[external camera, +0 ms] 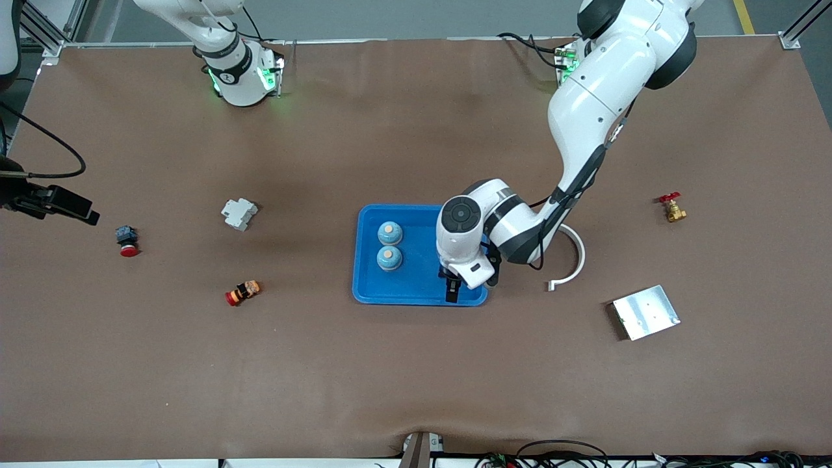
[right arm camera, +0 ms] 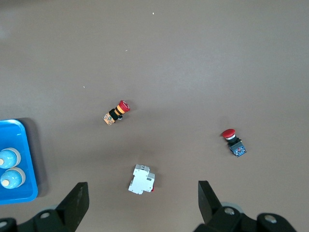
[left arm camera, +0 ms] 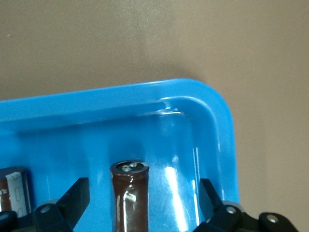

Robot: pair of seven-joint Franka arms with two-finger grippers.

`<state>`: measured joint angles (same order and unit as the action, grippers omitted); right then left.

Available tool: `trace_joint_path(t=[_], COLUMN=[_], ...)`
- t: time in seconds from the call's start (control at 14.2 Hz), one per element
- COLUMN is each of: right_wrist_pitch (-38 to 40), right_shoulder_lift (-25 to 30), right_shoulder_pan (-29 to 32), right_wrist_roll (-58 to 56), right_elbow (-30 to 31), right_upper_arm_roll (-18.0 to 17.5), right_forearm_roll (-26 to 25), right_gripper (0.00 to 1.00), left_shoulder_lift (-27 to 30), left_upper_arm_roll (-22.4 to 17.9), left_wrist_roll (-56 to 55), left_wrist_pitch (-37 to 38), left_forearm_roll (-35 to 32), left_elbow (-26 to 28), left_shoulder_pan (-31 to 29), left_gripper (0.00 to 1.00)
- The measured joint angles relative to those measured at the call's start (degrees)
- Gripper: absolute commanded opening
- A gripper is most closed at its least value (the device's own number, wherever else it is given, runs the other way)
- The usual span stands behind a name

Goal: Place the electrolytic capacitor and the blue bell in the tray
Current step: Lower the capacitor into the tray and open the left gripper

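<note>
Capacitor [left arm camera: 129,198] base cut off.

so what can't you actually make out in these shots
- Front view: the capacitor in the tray is hidden under the left hand.
- Left wrist view: the brown capacitor is cut off by the frame edge; a second capacitor shows only partly.
- Front view: the right hand is partly out of frame.

Bright blue tray [external camera: 368,260]; 2 blue bells [external camera: 389,245]; brown capacitor [left arm camera: 129,198].
</note>
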<state>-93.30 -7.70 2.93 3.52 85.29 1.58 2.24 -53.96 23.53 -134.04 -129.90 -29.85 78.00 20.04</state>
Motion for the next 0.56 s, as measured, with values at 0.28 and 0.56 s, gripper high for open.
trace_joint_path(t=[0.28,0.56], right_wrist_pitch=[0.53,0.74], right_shoulder_lift=[0.11,0.13], right_shoulder_pan=[-0.27,-0.46], right_wrist_roll=[-0.52,-0.56], right_elbow=[0.00,0.00], right_upper_arm_roll=[-0.13,-0.14], right_forearm_roll=[0.00,0.00], right_gripper=[1.00,1.00], left_shoulder_lift=[1.43,4.20], left_upper_arm_roll=[0.24,0.28], left_wrist_roll=[0.00,1.58], left_wrist_pitch=[2.93,6.89], left_forearm_roll=[0.86,3.21], left_elbow=[-0.70,-1.27], left_shoulder_pan=[0.00,-0.28], left_gripper=[1.00,1.00])
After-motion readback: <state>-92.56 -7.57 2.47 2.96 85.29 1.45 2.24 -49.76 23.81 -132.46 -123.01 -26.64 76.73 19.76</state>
